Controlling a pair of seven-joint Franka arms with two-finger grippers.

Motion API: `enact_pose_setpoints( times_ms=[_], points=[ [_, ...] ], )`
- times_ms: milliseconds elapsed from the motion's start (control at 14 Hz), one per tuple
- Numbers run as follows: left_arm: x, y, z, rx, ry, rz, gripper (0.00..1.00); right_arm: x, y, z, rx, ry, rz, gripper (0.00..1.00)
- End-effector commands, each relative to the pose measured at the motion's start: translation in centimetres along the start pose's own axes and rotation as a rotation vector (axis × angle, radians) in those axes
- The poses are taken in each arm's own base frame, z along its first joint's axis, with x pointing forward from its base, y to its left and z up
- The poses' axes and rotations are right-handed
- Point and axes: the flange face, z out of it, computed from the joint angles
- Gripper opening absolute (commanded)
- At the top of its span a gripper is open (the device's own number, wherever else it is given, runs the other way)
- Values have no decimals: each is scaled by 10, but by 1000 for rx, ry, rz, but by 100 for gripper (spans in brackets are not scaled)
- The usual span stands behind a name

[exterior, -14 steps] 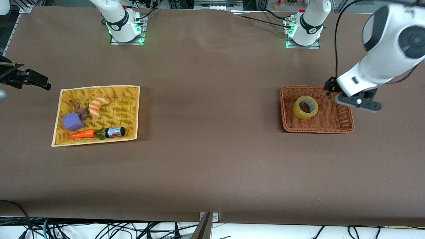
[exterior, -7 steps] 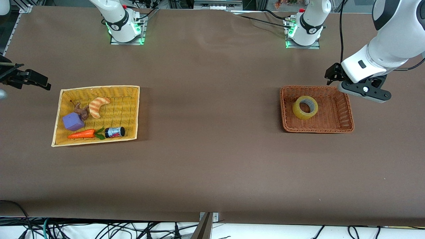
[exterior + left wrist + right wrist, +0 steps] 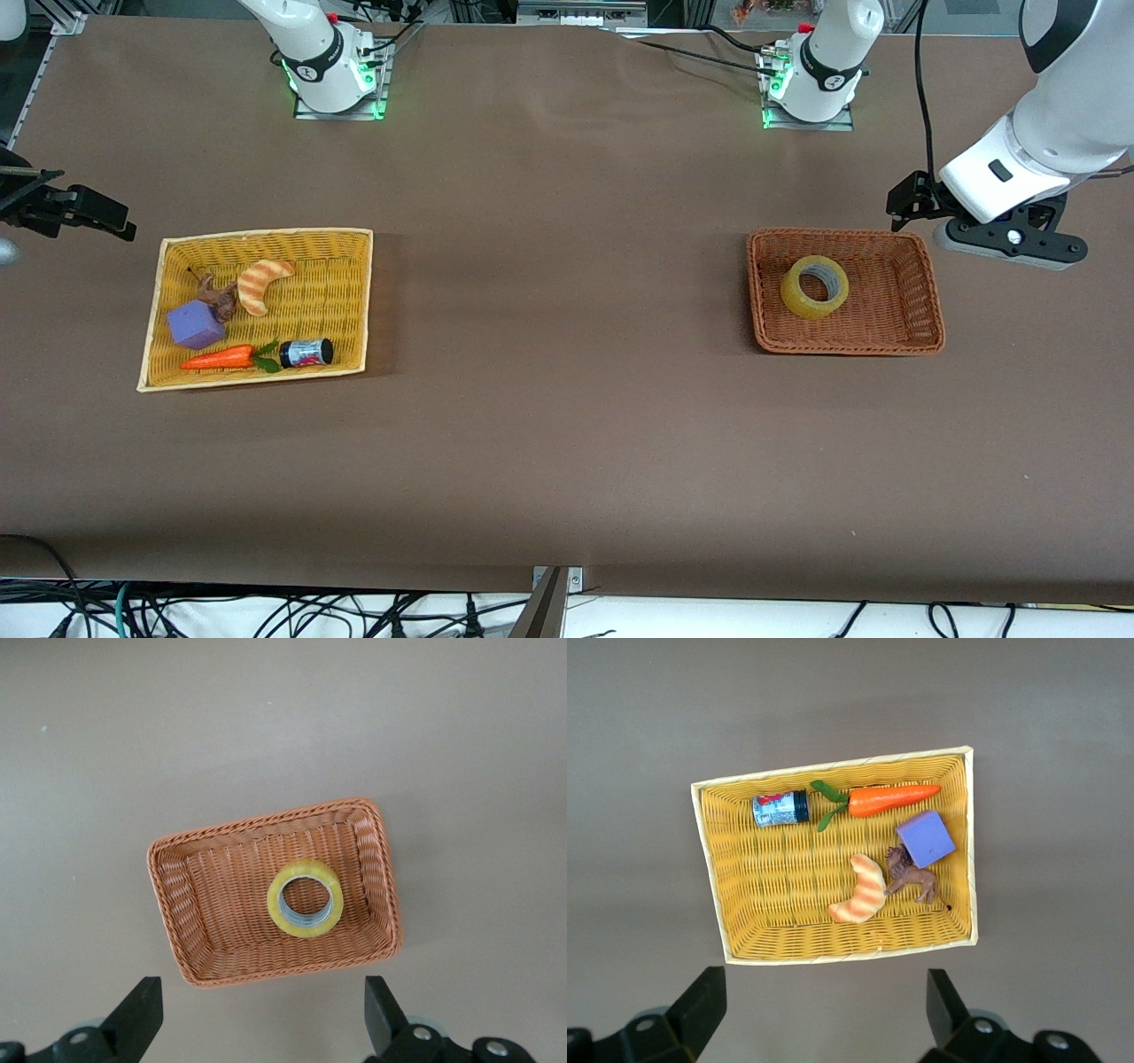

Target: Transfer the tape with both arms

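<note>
Tape: the translucent yellowish ring-shaped roll of packing tape with a grey core lies flat in the brown wicker tray; it sits toward the tray's end nearer the right arm's side, close to that short wall; bare weave lies open on the roll's other side

Brown tray: rectangular with a raised woven rim; bare brown counter lies open on every side of it

Left pincer: the black two-finger left pincer hangs in the air over bare counter just outside the tray's corner toward the left arm's end; fingers spread wide, holding nothing

Right pincer: the black right pincer hangs at the right arm's end of the counter, just outside the yellow wicker basket; fingers spread wide, empty; this arm waits

Yellow basket: holds a striped tan croissant, purple cube, orange carrot, small dark jar and brown animal figure

Gap: a broad stretch of bare counter lies between basket and tray
</note>
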Motion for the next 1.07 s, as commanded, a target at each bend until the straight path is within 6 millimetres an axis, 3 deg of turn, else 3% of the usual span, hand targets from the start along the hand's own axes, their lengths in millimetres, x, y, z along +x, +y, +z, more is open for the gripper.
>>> enact_pose_setpoints(
  times_ms=[0,143,357,571,1000],
  points=[
    [-4,-8,-15,-18,12,-76,100,2,1,-5,15,8,4,100],
    [-4,-23,-16,-21,10,-100,100,3,0,-4,14,8,2,100],
    [0,-14,-15,-7,10,-76,100,2,1,-5,15,9,2,100],
    [-3,-30,-37,-22,41,-6,100,3,1,-4,15,6,2,100],
    [0,-31,-32,-46,27,11,100,3,1,-4,15,6,2,100]
  ],
)
